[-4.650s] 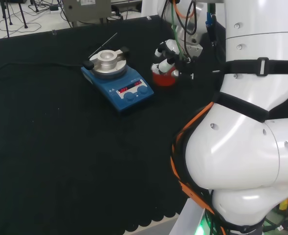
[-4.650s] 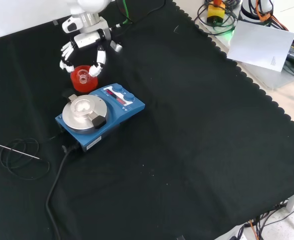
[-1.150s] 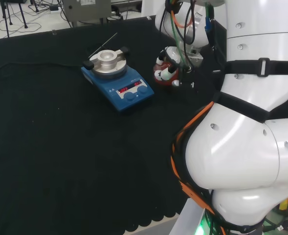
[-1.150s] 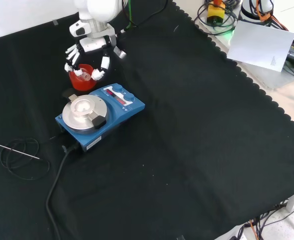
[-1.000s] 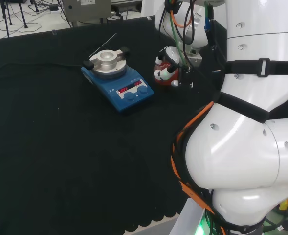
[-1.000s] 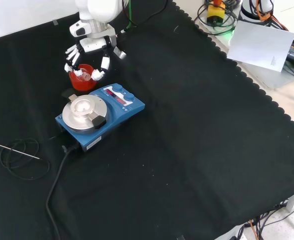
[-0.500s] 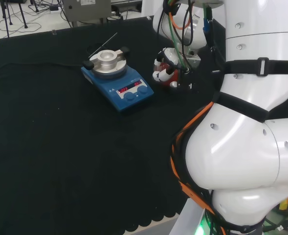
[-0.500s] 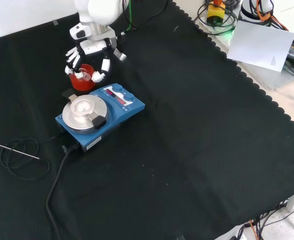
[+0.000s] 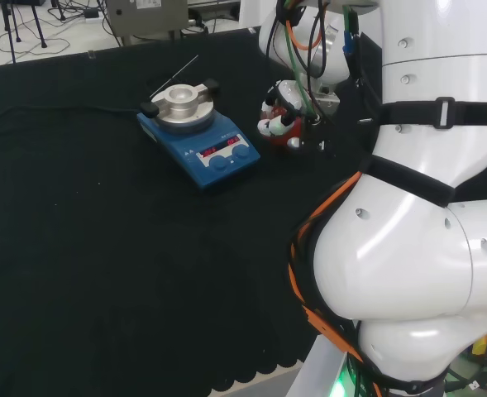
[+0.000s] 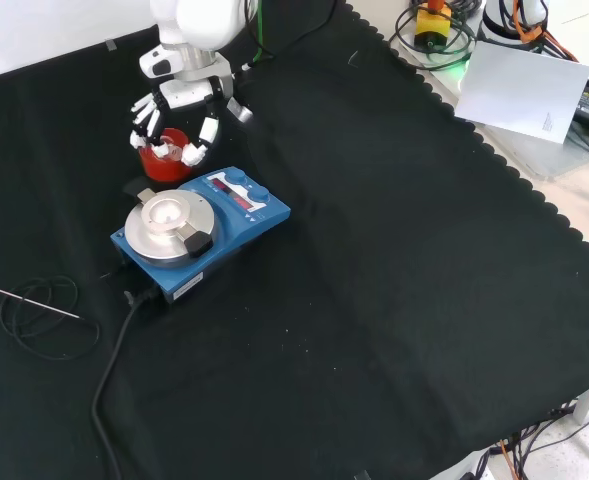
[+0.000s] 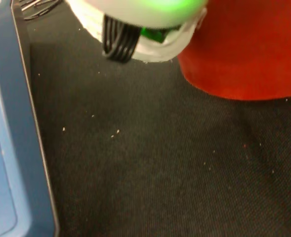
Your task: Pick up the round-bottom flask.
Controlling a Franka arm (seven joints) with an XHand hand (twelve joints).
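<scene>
1. Round-bottom flask (image 10: 171,150): clear glass, sits in red stand (image 10: 163,165), neck up.
2. Hand (image 10: 179,95) directly over it, fingers curled down round flask's neck & stand rim.
3. Blue hotplate (image 10: 202,228) just beside stand, front view lower right; black cloth (image 10: 394,290) under all.

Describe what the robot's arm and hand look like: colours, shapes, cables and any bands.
The arm is made of big, rounded, glossy white links. A black band circles one link, and orange and black cables run down its side, with more cables bundled near the wrist. The hand is white with black parts, and its slim fingers end in white tips.
</scene>
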